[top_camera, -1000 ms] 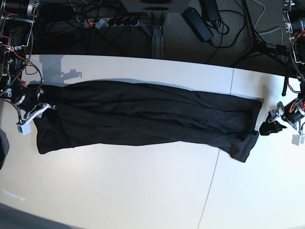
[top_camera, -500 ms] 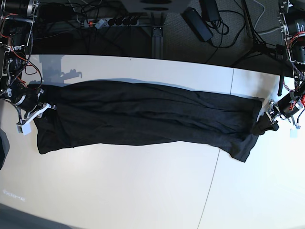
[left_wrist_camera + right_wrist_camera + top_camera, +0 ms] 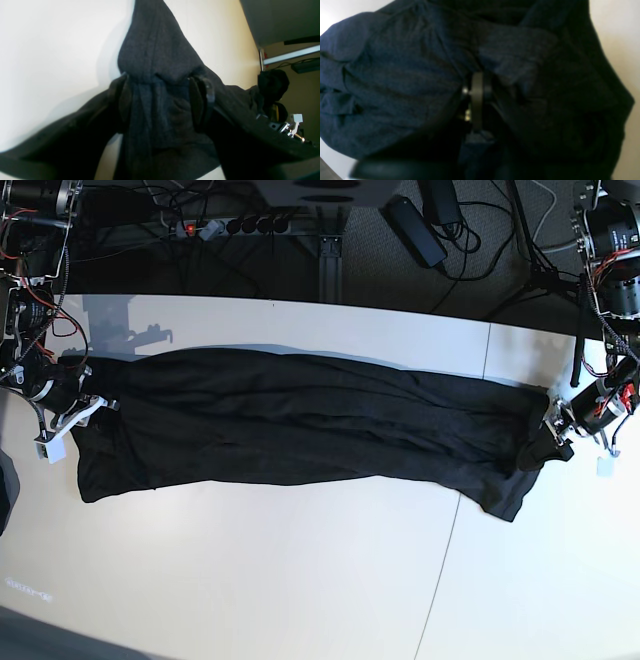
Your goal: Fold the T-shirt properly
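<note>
The black T-shirt (image 3: 300, 420) lies as a long narrow strip across the white table (image 3: 300, 570). At its right end, my left gripper (image 3: 545, 442) is open, one finger on each side of the bunched cloth. The left wrist view shows both fingers (image 3: 200, 102) wide apart with T-shirt (image 3: 157, 57) fabric between them. At the strip's left end, my right gripper (image 3: 85, 405) is shut on the T-shirt. In the right wrist view its fingers (image 3: 477, 100) are pressed together, with dark T-shirt (image 3: 395, 82) folds all around them.
Beyond the table's far edge are a power strip (image 3: 235, 226), cables and a black box (image 3: 415, 228) on the dark floor. A seam (image 3: 455, 520) crosses the tabletop right of centre. Arm hardware stands at both side edges.
My left gripper has moved leftward from beside the T-shirt's right end onto it, so its jaws now straddle the cloth. The right gripper has kept still.
</note>
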Robot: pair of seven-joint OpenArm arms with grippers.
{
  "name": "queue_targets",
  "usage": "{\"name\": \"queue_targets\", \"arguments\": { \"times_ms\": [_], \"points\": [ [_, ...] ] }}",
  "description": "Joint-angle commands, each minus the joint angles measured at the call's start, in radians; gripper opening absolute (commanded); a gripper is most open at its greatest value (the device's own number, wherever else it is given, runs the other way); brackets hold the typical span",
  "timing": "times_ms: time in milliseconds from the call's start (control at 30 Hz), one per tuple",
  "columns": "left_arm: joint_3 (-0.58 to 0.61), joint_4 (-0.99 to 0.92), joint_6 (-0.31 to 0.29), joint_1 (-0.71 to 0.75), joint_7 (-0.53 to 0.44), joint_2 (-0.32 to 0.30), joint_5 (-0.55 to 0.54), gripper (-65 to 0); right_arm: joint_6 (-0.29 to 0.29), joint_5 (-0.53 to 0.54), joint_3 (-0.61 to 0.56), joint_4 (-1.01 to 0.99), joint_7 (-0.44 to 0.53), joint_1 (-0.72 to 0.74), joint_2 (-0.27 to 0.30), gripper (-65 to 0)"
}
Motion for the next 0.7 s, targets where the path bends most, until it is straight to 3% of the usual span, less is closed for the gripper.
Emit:
{"name": "queue_targets", "arguments": {
  "times_ms": [0, 267, 433, 500, 600, 667],
  "points": [
    [0.006, -0.003, -0.001, 0.003, 0.039, 0.019, 0.005, -26.0, 0.06, -0.013, -0.003, 0.003, -0.05, 0.002, 0.013, -65.0],
    [0.008, -0.003, -0.001, 0.004, 0.037, 0.061, 0.039, -26.8, 0.06, -0.013, -0.003, 0.003, -0.05, 0.002, 0.013, -65.0],
    [0.008, -0.003, -0.001, 0.004, -0.029, 0.069, 0.15, -45.3, 0.06, -0.013, -0.003, 0.003, -0.05, 0.002, 0.013, -65.0],
    [0.008, -0.003, -0.001, 0.004, -0.052, 0.069, 0.178, -48.7, 0.06, -0.013, -0.003, 0.003, -0.05, 0.002, 0.013, -65.0],
    [0.008, -0.003, -0.001, 0.004, -0.064, 0.069, 0.184, -48.8, 0.06, -0.013, -0.003, 0.003, -0.05, 0.002, 0.013, -65.0],
    [0.008, -0.003, -0.001, 0.003, -0.072, 0.072, 0.186, -56.3, 0.06, -0.012, -0.003, 0.003, -0.049, 0.002, 0.013, -65.0]
  ]
}}
